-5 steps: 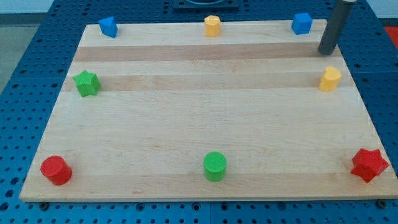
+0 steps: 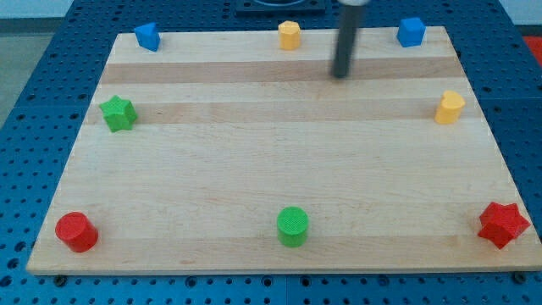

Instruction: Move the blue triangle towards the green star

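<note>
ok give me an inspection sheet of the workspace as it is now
surface: wooden board, flat, lying on a blue perforated table
job's things: blue triangle at the board's top left corner; green star below it near the left edge, apart from it
clutter: yellow block top centre; blue cube top right; yellow block right edge; red star bottom right; green cylinder bottom centre; red cylinder bottom left
grippers: none; my tip is right of the top yellow block, touching no block
cables: nothing seen
surroundings: dark base at the view's top, mostly cut off
</note>
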